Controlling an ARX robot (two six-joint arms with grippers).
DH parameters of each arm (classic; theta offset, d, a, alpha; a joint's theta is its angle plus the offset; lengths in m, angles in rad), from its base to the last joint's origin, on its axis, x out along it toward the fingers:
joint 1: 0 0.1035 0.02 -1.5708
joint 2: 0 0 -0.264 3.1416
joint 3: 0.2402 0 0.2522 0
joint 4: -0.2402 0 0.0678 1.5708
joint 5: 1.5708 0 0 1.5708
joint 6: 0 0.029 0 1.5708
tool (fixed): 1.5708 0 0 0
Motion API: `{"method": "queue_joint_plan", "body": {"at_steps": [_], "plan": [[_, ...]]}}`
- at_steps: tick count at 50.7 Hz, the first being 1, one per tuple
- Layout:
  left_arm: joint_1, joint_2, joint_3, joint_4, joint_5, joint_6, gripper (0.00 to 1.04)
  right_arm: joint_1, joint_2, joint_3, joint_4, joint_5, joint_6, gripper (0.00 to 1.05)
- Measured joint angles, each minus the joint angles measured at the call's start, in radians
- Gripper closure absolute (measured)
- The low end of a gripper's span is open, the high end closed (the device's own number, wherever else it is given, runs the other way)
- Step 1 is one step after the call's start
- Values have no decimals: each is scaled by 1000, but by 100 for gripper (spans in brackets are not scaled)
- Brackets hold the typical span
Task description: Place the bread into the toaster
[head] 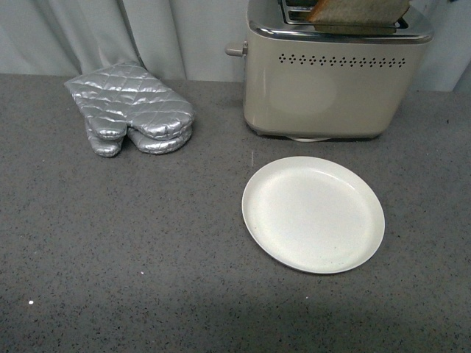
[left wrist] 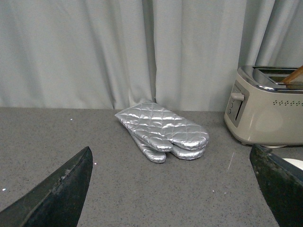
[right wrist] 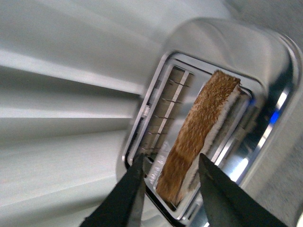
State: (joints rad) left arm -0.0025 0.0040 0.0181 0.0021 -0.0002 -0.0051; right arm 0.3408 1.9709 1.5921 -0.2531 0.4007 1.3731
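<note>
The beige toaster (head: 331,84) stands at the back right of the counter, with its lever knob on its left side. The brown bread (head: 358,11) lies tilted across the chrome top, part of it in a slot (right wrist: 199,137). In the right wrist view my right gripper (right wrist: 171,161) hangs open just above the slice, one finger on each side and neither touching it. My left gripper (left wrist: 175,158) is open high over bare counter, its dark fingers (left wrist: 57,194) wide apart and nothing between them. The toaster (left wrist: 265,113) shows at the edge of that view.
Two silver quilted oven mitts (head: 132,109) lie stacked at the back left. A round white plate (head: 313,213) sits in front of the toaster with nothing on it. Grey curtains (left wrist: 118,47) hang behind the speckled grey counter (head: 147,257).
</note>
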Motion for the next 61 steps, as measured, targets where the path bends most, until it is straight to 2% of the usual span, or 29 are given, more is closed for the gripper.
{"method": "queue_joint_plan", "body": {"at_steps": [7,8,12,16,18,23,29,36,40,42,51,61], "plan": [[0,0,0,0,0,0,7,9,-64,-88,251,25,-353,43],[0,0,0,0,0,0,7,12,-89,-126,314,43,-457,38],[0,0,0,0,0,0,7,15,-146,-214,445,53,-627,27],[0,0,0,0,0,0,7,14,-244,-364,627,62,-904,11],[0,0,0,0,0,0,7,12,-275,-415,679,61,-997,8],[0,0,0,0,0,0,7,-19,-381,-631,870,47,-1274,10],[0,0,0,0,0,0,7,-62,-470,-802,938,18,-1408,10],[0,0,0,0,0,0,7,-108,-612,-972,958,-76,-1491,10],[0,0,0,0,0,0,7,-138,-689,-1066,1013,-180,-1461,19],[0,0,0,0,0,0,7,-160,-768,-1165,1044,-227,-1428,29],[0,0,0,0,0,0,7,-217,-909,-1343,1051,-277,-1390,67],[0,0,0,0,0,0,7,-248,-1016,-1419,1029,-308,-1385,97]]}}
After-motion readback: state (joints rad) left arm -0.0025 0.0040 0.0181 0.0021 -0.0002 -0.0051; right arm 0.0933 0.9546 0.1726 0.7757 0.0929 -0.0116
